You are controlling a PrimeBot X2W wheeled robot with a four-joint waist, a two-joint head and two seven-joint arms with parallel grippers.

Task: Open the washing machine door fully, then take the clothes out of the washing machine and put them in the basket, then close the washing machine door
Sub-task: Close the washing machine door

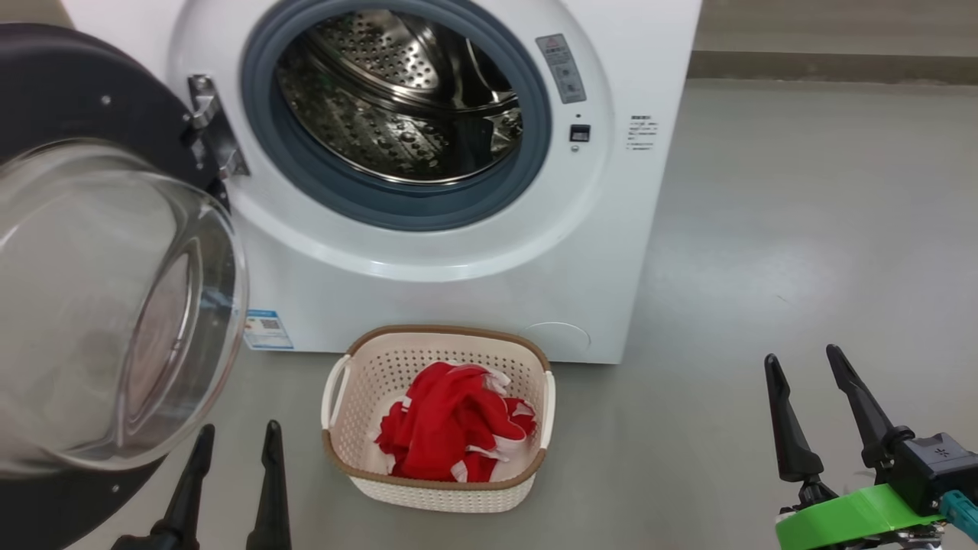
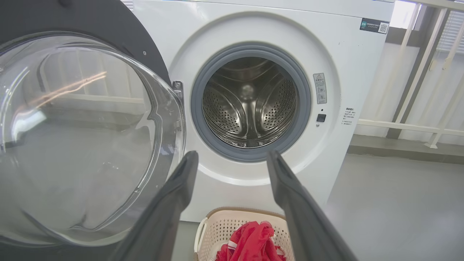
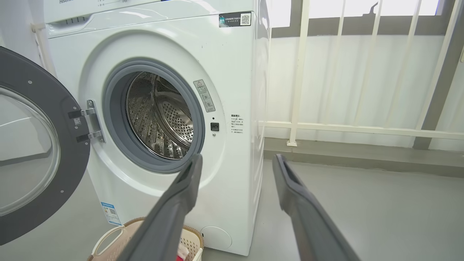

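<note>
The white washing machine (image 1: 489, 305) stands ahead with its steel drum (image 1: 405, 92) showing no clothes. Its washing machine door (image 1: 99, 305), black rim and clear glass bowl, hangs swung wide open on the left. On the floor in front sits the cream basket (image 1: 443, 344), and the red clothes (image 1: 451, 428) lie bunched inside it. My left gripper (image 1: 238, 441) is open at the lower left, between the door and the basket, holding nothing. My right gripper (image 1: 806, 365) is open at the lower right, well clear of the basket. The left wrist view faces the drum (image 2: 250, 105) between its fingers.
Bare grey floor (image 1: 802, 229) stretches to the right of the machine. In the right wrist view, a white railing (image 3: 362, 127) and a low ledge run behind the machine on the right. The open door takes up the space at the left.
</note>
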